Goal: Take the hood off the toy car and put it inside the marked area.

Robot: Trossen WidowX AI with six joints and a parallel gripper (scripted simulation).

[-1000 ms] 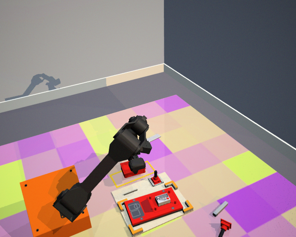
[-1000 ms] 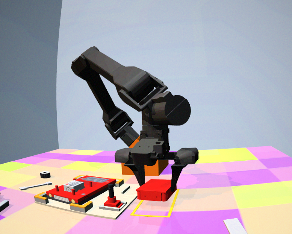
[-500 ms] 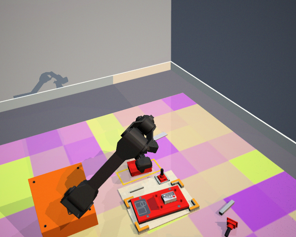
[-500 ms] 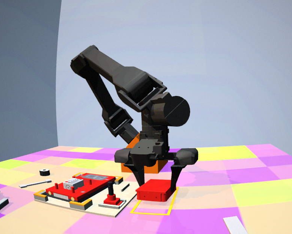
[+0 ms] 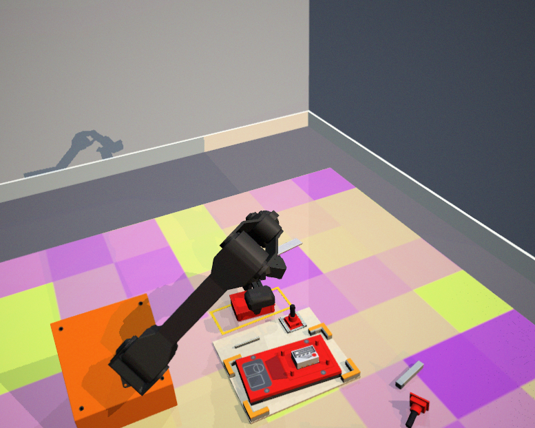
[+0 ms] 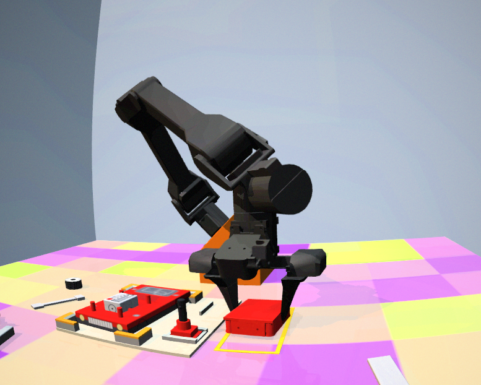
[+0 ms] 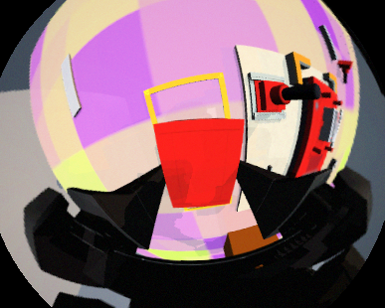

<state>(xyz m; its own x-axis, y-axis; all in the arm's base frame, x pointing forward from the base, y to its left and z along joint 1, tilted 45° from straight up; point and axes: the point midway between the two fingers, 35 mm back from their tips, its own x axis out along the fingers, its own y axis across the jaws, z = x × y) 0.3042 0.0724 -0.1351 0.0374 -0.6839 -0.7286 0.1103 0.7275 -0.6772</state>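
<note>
We found the gripper [image 6: 258, 303] pointing straight down over the table [image 6: 398, 319], its jaws spread wide and clamped on the two opposite sides of the red hood [image 6: 254, 318]. The hood sat low, at or just above the table surface (we could not tell whether it touched down), within the far end of the yellow outline [image 6: 249, 350] that marks the target area. In the wrist view the hood [image 7: 197, 162] filled the space between the two dark fingers, with the outline [image 7: 186, 96] showing beyond it. From the top view the hood [image 5: 242, 306] was partly hidden under the wrist.

Just beside the outline lay the pale board [image 5: 277, 329] holding the rest of the toy car [image 5: 286, 370], a flat red body framed by orange corner brackets. A small red stand with a black lever [image 5: 292, 318] stood on the board's corner nearest the hood. The arm's orange base [image 5: 87, 349] was off to the side.
</note>
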